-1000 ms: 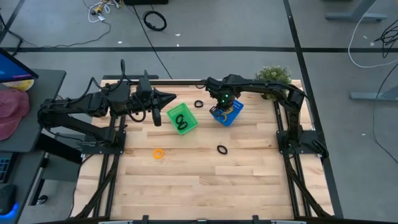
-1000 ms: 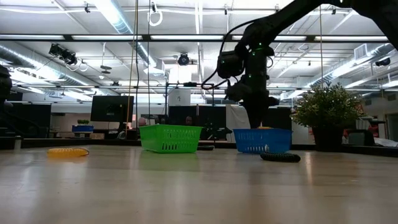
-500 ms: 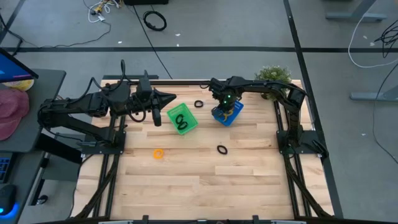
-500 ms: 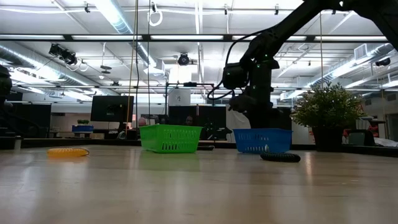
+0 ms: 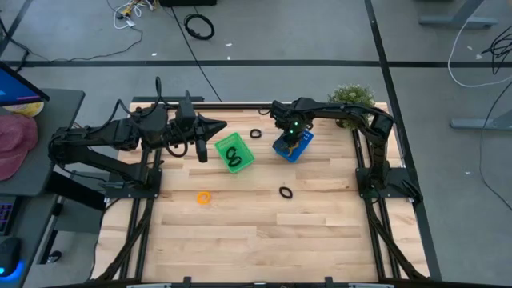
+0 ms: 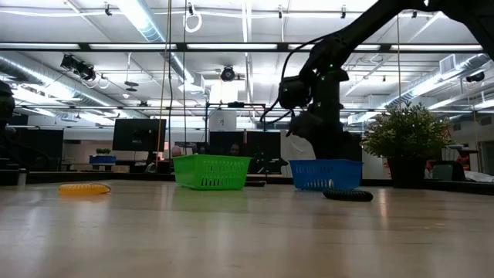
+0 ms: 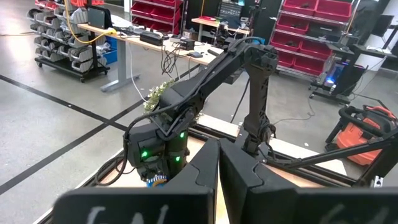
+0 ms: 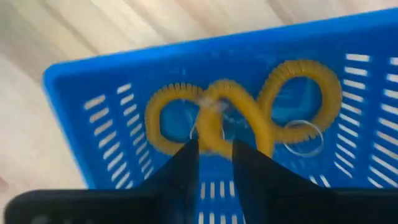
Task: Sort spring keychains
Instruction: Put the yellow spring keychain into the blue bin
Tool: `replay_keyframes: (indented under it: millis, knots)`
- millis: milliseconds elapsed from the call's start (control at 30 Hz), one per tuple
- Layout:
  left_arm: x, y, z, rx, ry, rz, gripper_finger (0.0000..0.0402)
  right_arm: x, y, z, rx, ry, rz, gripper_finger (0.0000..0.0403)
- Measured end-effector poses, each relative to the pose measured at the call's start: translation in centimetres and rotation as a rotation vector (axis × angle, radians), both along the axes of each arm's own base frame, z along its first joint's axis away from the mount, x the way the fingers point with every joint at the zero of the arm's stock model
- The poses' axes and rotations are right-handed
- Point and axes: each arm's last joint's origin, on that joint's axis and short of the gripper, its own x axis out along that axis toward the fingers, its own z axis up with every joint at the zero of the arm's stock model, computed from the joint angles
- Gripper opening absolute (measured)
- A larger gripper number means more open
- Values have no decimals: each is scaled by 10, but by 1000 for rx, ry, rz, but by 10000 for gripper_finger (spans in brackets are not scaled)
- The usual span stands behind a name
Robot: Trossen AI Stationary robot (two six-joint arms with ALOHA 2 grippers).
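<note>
The right hand is held just over the blue basket, with its fingers a little apart and an orange spring keychain seen right between the tips, lying among other orange loops inside the basket. Whether that loop is gripped cannot be told. One orange keychain and two black keychains are left on the wooden surface. The black one further back is judged closest to the right arm. The left hand is kept shut and empty, waiting by the green basket.
</note>
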Motion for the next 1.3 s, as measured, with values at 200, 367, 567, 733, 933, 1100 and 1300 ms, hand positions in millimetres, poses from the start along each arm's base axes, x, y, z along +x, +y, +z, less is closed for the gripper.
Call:
replay_keyframes:
  millis: [200,367,567,733,933,1100,1300]
  knots:
    - [0,0,0,0,1,0,16,-14,8,41,-36,-65,2,119]
    - [0,0,-1,0,8,0,16,-37,28,97,-114,-178,-3,115]
    - [0,0,-1,1,8,5,16,-66,66,153,-173,-344,-11,34]
    - [0,1,-1,2,8,24,16,-83,98,180,-242,-437,-18,10]
    - [0,1,-1,1,7,27,16,-91,114,193,-358,-485,-34,9]
    - [-2,4,-4,-119,-24,163,15,-92,118,196,-367,-510,-24,9]
    - [-13,-1,-26,-259,177,227,4,-91,118,196,-368,-508,-19,4]
